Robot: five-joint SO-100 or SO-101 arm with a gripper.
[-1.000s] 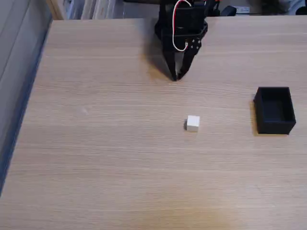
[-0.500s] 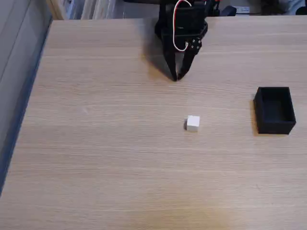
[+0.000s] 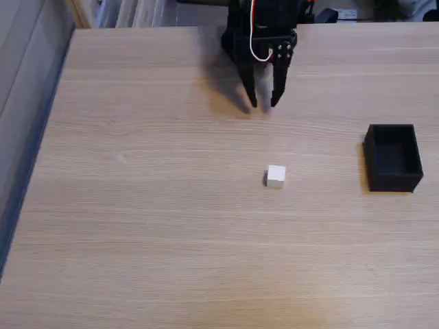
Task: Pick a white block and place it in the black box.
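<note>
Although nothing had yet been grasped, the layout was plain in the fixed view. Nearest the camera stretched a broad bare run of the wooden table (image 3: pixel 171 260). Beyond it, roughly mid-table, the white block (image 3: pixel 276 176) sat alone on the wood, resting flat and turned slightly off the grain. Off to the right in this view, well apart from the block and a little farther back, stood the black box (image 3: pixel 392 157), open-topped and with nothing inside it.

Farthest away, near the table's back edge, the gripper (image 3: pixel 264 103) hung with its tips pointing down toward the surface. Its jaws stood parted by a modest gap with pale wood showing between them, and they held nothing.

The relation that mattered was simple: the block lay nearly straight toward the camera from the jaws, only a shade to the right in this view, with clear table between them. Being a cube, it offered no long axis to favour. By my reading, the reach had barely begun, and the arm would need to extend forward and descend over the block.
</note>
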